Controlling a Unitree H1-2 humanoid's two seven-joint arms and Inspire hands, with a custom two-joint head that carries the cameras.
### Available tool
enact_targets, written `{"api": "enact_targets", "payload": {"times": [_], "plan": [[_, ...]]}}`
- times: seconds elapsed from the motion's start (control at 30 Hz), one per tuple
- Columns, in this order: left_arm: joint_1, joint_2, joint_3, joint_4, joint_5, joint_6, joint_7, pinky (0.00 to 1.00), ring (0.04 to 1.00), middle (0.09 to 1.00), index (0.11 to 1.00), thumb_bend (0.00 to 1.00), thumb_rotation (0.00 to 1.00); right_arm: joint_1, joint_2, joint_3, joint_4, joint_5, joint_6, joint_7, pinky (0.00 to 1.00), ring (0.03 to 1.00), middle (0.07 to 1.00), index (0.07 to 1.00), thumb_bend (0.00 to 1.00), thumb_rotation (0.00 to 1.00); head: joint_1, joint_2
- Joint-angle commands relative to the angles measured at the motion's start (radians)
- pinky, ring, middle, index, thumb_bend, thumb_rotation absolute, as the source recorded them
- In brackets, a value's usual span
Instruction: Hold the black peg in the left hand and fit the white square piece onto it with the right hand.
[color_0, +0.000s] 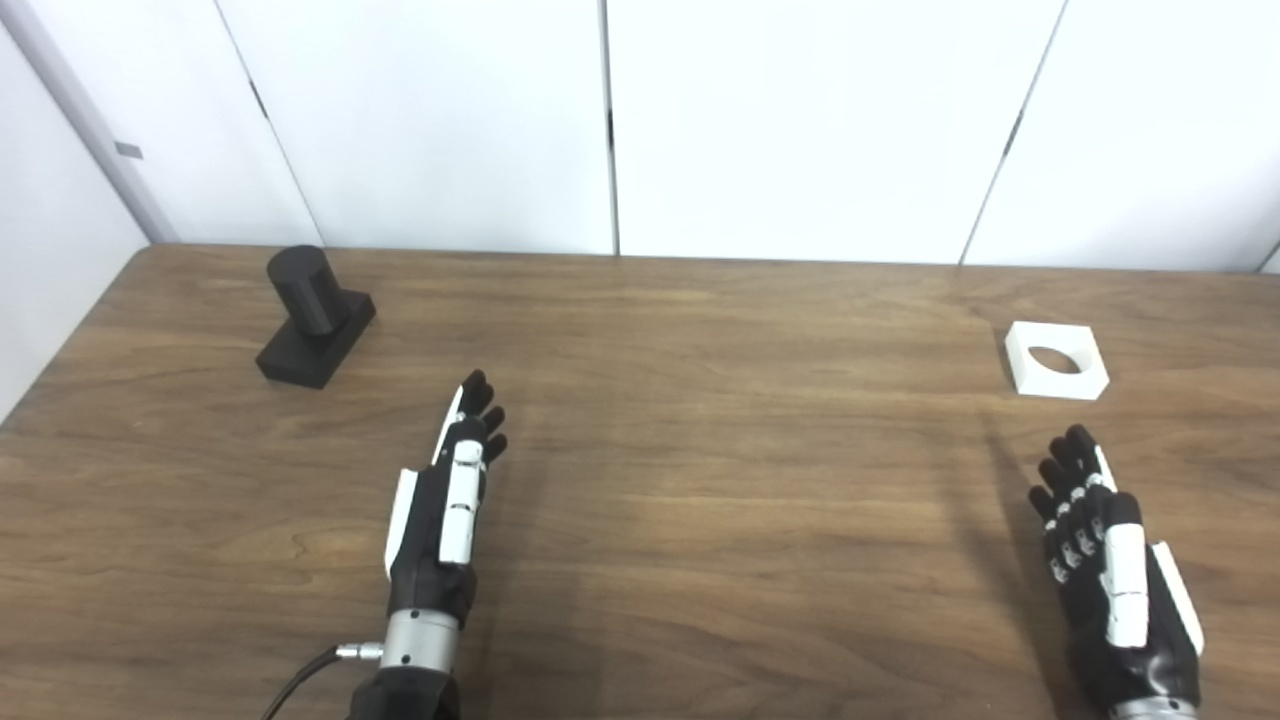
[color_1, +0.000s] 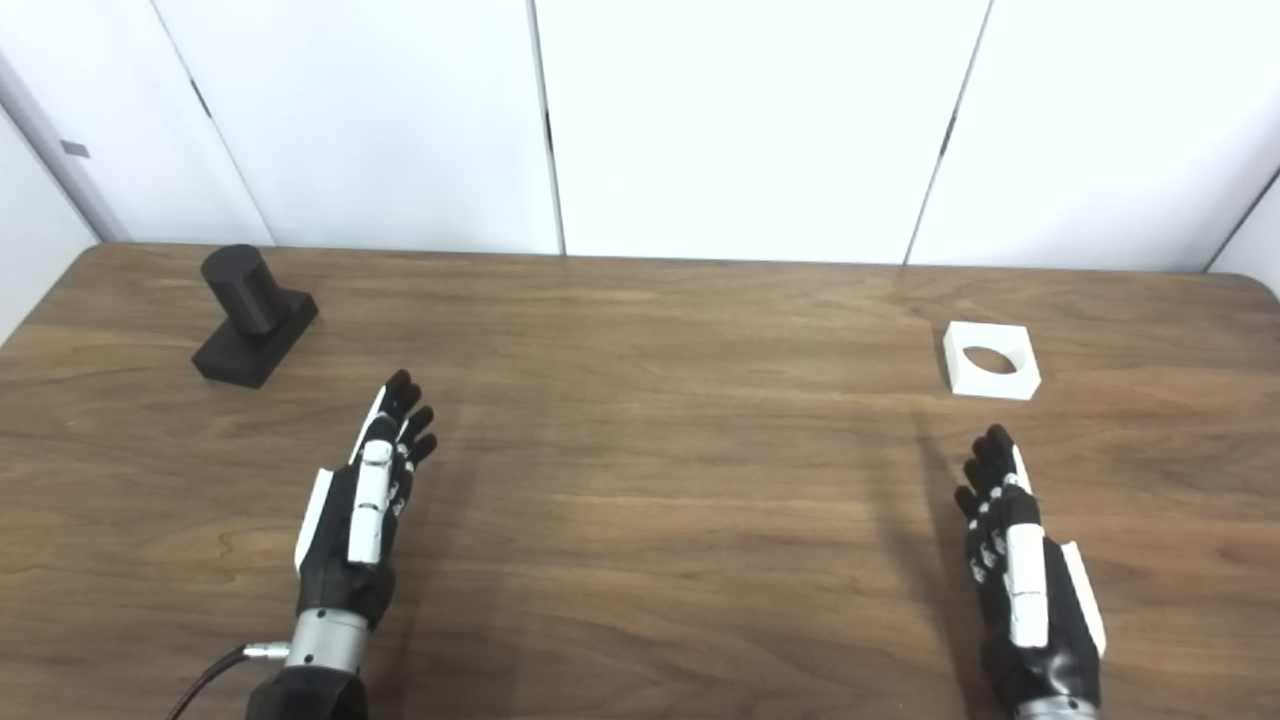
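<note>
Both the left hand (color_0: 445, 510) and right hand (color_0: 1110, 560) hover empty, fingers extended; black peg (color_0: 312, 315) far left, white square piece (color_0: 1056, 360) far right. A careless grasp could tip the peg on its base.

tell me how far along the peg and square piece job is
Nothing is done yet. The black peg stands on the table at far left, the white square piece lies flat at far right. In hand: nothing; the left hand and right hand are open, short of both. Left: grasp each, then fit them.
</note>
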Motion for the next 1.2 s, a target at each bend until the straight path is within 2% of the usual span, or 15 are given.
{"api": "enact_targets", "payload": {"times": [0.0, 0.27, 0.53, 0.7, 0.87, 0.9, 1.1, 1.17], "plan": [[0.086, 0.001, -0.006, -0.008, 0.006, -0.049, 0.007, 0.95, 0.965, 0.992, 0.990, 0.47, 1.00, -0.023, 0.004, -0.010, -0.015, -0.004, -0.055, 0.005, 1.00, 1.000, 1.000, 1.000, 0.53, 1.00, 0.001, 0.001], [0.089, -0.002, -0.012, -0.019, 0.006, -0.040, 0.022, 0.93, 0.956, 0.984, 0.988, 0.44, 1.00, -0.016, 0.005, -0.011, -0.013, -0.004, -0.052, 0.006, 1.00, 1.000, 1.000, 1.000, 0.55, 1.00, 0.002, 0.002], [0.093, -0.002, -0.025, -0.020, 0.015, -0.038, 0.025, 0.94, 0.960, 0.981, 0.985, 0.47, 1.00, -0.010, 0.001, -0.020, -0.024, 0.000, -0.036, 0.002, 1.00, 1.000, 1.000, 1.000, 0.55, 1.00, 0.060, 0.001], [0.098, -0.005, -0.042, -0.017, 0.033, -0.041, 0.030, 0.93, 0.955, 0.980, 0.984, 0.47, 1.00, -0.007, -0.003, -0.029, -0.032, 0.002, -0.019, 0.002, 1.00, 1.000, 1.000, 1.000, 0.53, 1.00, 0.155, -0.026], [0.100, -0.013, -0.060, -0.006, 0.052, -0.057, 0.040, 0.91, 0.948, 0.981, 0.980, 0.46, 1.00, -0.001, -0.010, -0.033, -0.042, 0.004, 0.001, 0.006, 1.00, 1.000, 1.000, 1.000, 0.56, 1.00, 0.208, -0.051], [0.101, -0.016, -0.064, -0.003, 0.059, -0.063, 0.045, 0.90, 0.943, 0.978, 0.976, 0.46, 1.00, 0.001, -0.013, -0.032, -0.044, 0.006, 0.005, 0.010, 1.00, 1.000, 1.000, 1.000, 0.58, 1.00, 0.222, -0.069], [0.106, -0.019, -0.080, 0.012, 0.074, -0.078, 0.061, 0.88, 0.933, 0.969, 0.967, 0.47, 1.00, 0.003, -0.014, -0.031, -0.019, 0.001, -0.021, 0.023, 1.00, 1.000, 1.000, 1.000, 0.66, 1.00, 0.247, -0.103], [0.109, -0.018, -0.085, 0.010, 0.073, -0.074, 0.060, 0.89, 0.937, 0.970, 0.971, 0.47, 1.00, 0.003, -0.002, -0.037, -0.009, 0.008, -0.029, 0.015, 1.00, 1.000, 0.984, 0.999, 0.64, 1.00, 0.247, -0.103]]}}
